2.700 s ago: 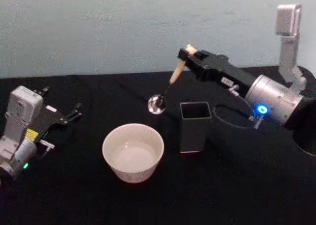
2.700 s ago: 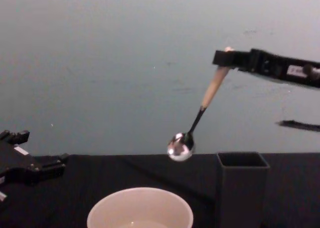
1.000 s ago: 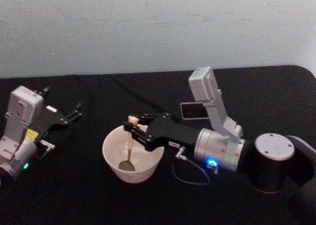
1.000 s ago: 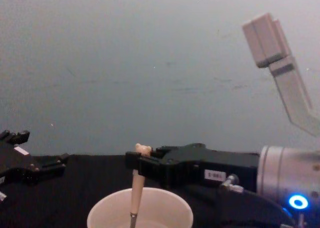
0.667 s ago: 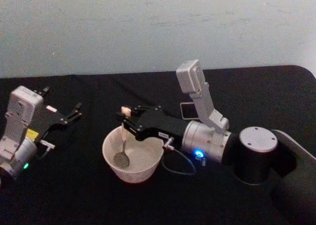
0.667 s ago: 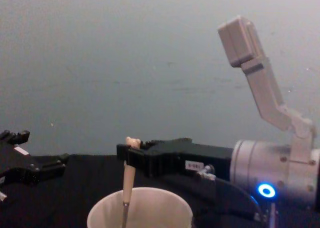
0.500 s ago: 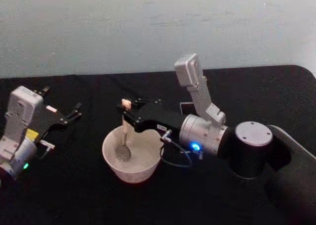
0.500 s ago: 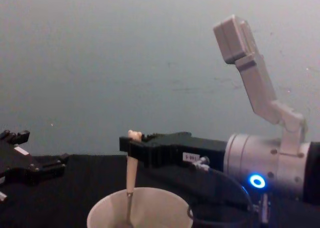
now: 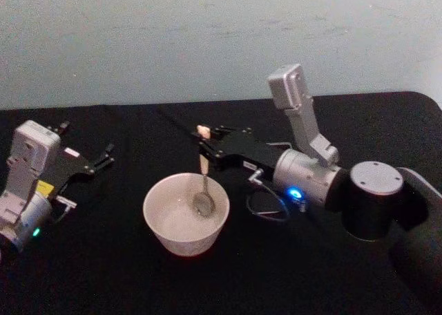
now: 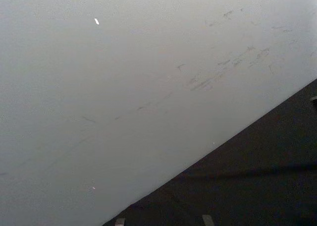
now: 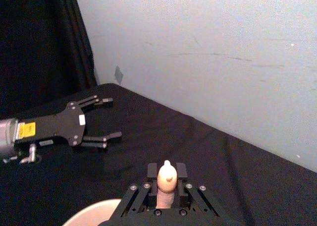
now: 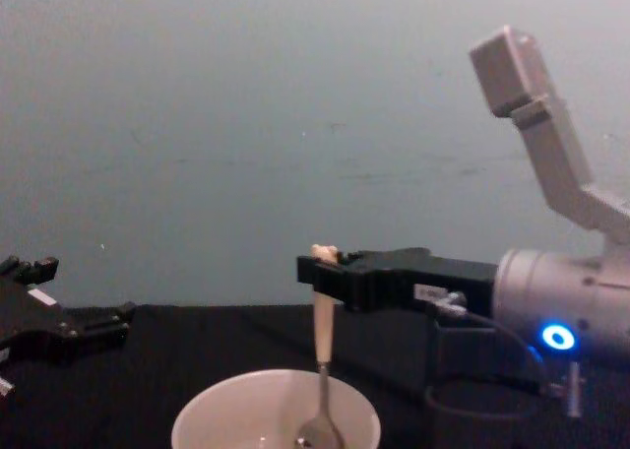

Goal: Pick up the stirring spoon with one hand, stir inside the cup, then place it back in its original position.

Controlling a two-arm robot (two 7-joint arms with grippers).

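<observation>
We've got the right gripper (image 9: 204, 148) over the cup (image 9: 156, 195), fingers clamped on the beige handle of the stirring spoon (image 9: 203, 204), bear head poking out above them. The spoon hangs upright, metal bowl down inside the cup, toward its right side. Well left of the cup, the left gripper (image 9: 105, 157) hovers above the black table (image 9: 103, 260), fingers spread, holding nothing. Right of the cup we glimpse the dark grey holder (image 12: 468, 355), largely covered by the right arm.
</observation>
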